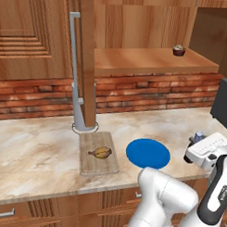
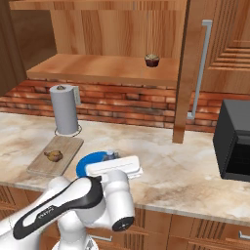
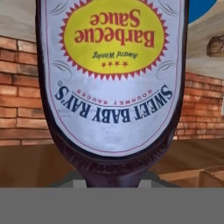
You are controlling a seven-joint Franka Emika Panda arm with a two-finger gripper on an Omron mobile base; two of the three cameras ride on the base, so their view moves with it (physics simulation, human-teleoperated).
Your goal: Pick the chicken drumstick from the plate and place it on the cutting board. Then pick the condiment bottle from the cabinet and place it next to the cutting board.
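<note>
The condiment bottle (image 3: pixel 113 78), dark with a yellow "Barbecue Sauce" label that reads upside down, sits close up in the hand view. My gripper (image 1: pixel 198 142) is shut on it above the counter, right of the plate (image 1: pixel 148 152). The bottle's blue cap (image 1: pixel 198 136) pokes out past the white hand, and also shows at the hand's far side (image 2: pixel 110 155). The chicken drumstick (image 1: pixel 101 153) lies on the cutting board (image 1: pixel 85 165), left of the bare blue plate. From the right base camera, the drumstick (image 2: pixel 53 156) rests on the board (image 2: pixel 66 146), and my hand covers part of the plate (image 2: pixel 87 163).
A dark cupcake (image 1: pixel 178 50) stands on the open cabinet shelf (image 1: pixel 145 61). The cabinet door (image 1: pixel 87 59) with its grey handle hangs open over the counter, a paper towel roll (image 2: pixel 64 110) behind the board. A black appliance (image 2: pixel 234 141) stands at the counter's right end.
</note>
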